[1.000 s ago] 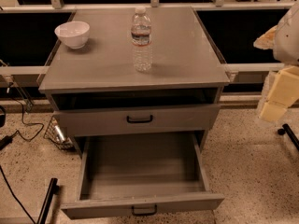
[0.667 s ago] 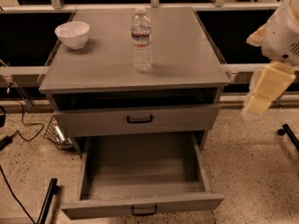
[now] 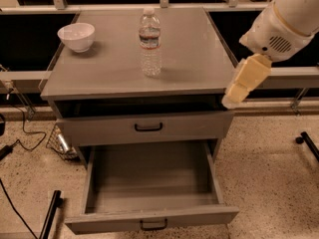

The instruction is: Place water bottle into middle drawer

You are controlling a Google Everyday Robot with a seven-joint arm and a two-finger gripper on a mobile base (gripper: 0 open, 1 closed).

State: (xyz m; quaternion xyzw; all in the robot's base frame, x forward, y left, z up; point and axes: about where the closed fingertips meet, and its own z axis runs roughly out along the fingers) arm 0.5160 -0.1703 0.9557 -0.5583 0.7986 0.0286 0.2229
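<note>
**Camera view: bottle stands untouched, tool closing on the desk corner**

Camera view shows the water bottle (image 3: 150, 43) upright on the desk (image 3: 194, 59), well apart from the tool (image 3: 233, 97), off to its left as the camera sees it and further back. The tool hangs just beside the desk's front right corner, carrying nothing; whether it is open or closed cannot be told. The middle drawer (image 3: 109, 222) is pulled out below and to the left of the tool, its floor bare.

The bottle looks light, with thin ribbed walls that would likely give under a hard squeeze, and its smooth clear plastic could slip. It is tall and narrow, so a nudge near the cap may tip it. The ribbed body just under the label band seems the best place to take hold, from the side.

Compared with 0.7 s ago, the tool has swung in from the right edge toward the desk corner. Bottle, white bowl (image 3: 76, 36) and drawer have not moved.
</note>
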